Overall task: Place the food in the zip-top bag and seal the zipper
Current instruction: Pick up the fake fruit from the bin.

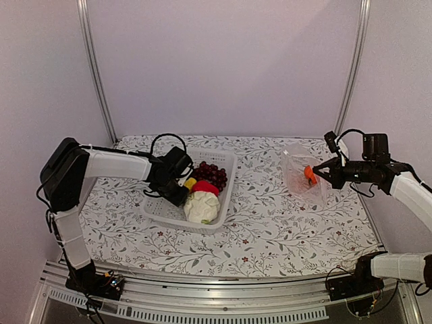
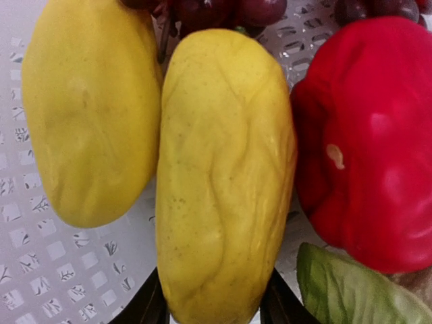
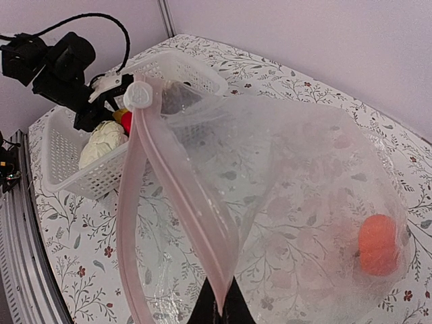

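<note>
table cover [image 1: 270,229]: white, printed with grey-green leafy vines and small dark red flowers. basket [image 1: 165,214]: translucent white, gridded with small holes. one oblong piece [image 2: 91,108] was plain yellow; the second oblong piece [image 2: 223,175] was yellow with faint speckling and creased veins. pepper [image 2: 371,135]: glossy red, one small pale chip. grapes [image 1: 211,174]: dark purple. cauliflower [image 1: 202,207]: creamy white, its leaf [image 2: 351,290] light green and veined. zip-top bag [image 3: 290,169]: clear, cover's print showing through. zipper [image 3: 169,196]: pale pink, slider [image 3: 138,94] white. round fruit [image 3: 378,244]: orange. arms [image 1: 115,163]: white shells, black joints.
</note>
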`<state>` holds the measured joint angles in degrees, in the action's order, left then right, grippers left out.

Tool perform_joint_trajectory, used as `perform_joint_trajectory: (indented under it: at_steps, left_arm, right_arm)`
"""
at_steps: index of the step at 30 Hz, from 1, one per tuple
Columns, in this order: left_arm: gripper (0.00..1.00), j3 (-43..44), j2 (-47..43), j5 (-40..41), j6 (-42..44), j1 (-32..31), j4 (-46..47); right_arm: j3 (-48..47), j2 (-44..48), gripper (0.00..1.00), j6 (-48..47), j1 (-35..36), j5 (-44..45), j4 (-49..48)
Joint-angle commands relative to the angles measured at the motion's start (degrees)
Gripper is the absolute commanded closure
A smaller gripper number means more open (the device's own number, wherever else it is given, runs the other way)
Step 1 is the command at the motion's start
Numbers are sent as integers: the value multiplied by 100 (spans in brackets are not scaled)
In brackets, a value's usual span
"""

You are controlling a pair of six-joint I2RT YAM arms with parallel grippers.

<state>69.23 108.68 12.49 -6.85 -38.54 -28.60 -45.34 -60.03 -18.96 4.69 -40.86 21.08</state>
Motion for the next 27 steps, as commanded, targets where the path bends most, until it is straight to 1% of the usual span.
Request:
perform_joint_trajectory:
  at_steps: [1, 8, 12, 16, 21, 27]
  left_arm:
    - [68, 17, -292, 239, -32, 28, -163]
    - [71, -43, -838, 608, -128, -121, -499]
    - [71, -117, -1218, 618, -284, -207, -610]
    - [72, -156, -1699, 537, -468, -431, -694]
    - [73, 45, -2153, 374, -642, -958, -740]
    - [76, 661, -2241, -12, -808, -1760, -620]
  right_arm:
    - [113, 88, 100, -37, -36, -24, -46]
    - [113, 34, 100, -46, -30, 28, -49]
    - [109, -3, 100, -46, -37, 57, -60]
    - [52, -22, 100, -51, -33, 201, -60]
    - [-200, -30, 100, -67, -33, 388, 47]
    - [-787, -378, 100, -166, -30, 569, 497]
